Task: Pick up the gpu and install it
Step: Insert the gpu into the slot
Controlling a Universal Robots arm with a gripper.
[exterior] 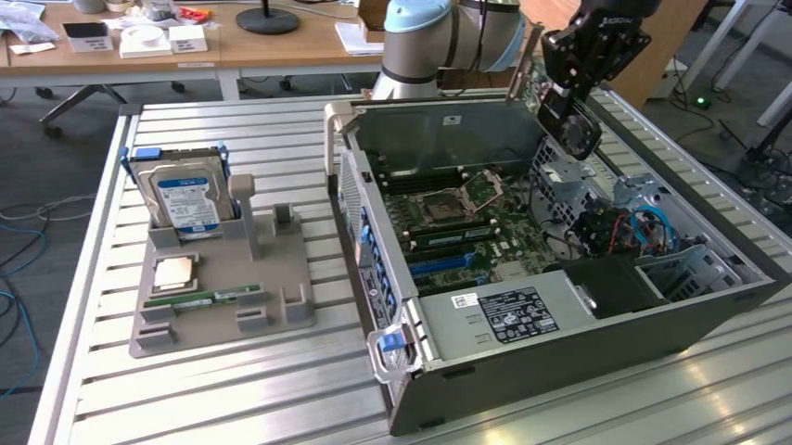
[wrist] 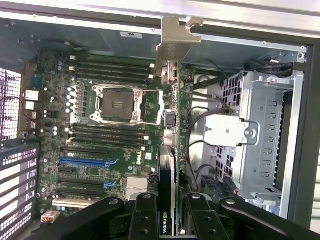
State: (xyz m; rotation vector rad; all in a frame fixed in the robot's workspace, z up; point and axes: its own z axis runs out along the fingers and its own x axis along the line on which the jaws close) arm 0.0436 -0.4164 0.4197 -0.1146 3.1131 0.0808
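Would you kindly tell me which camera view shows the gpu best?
The wrist view: the gpu runs edge-on from the gripper, which is shut on it, to its metal bracket over the motherboard. The exterior view shows it hanging dark under the gripper above the open case.

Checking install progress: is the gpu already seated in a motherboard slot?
No, the gripper holds the gpu in the air above the open case, well clear of the motherboard.

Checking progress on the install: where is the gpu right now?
The tool grips the gpu above the open computer case, over its motherboard, at the exterior view's upper right.
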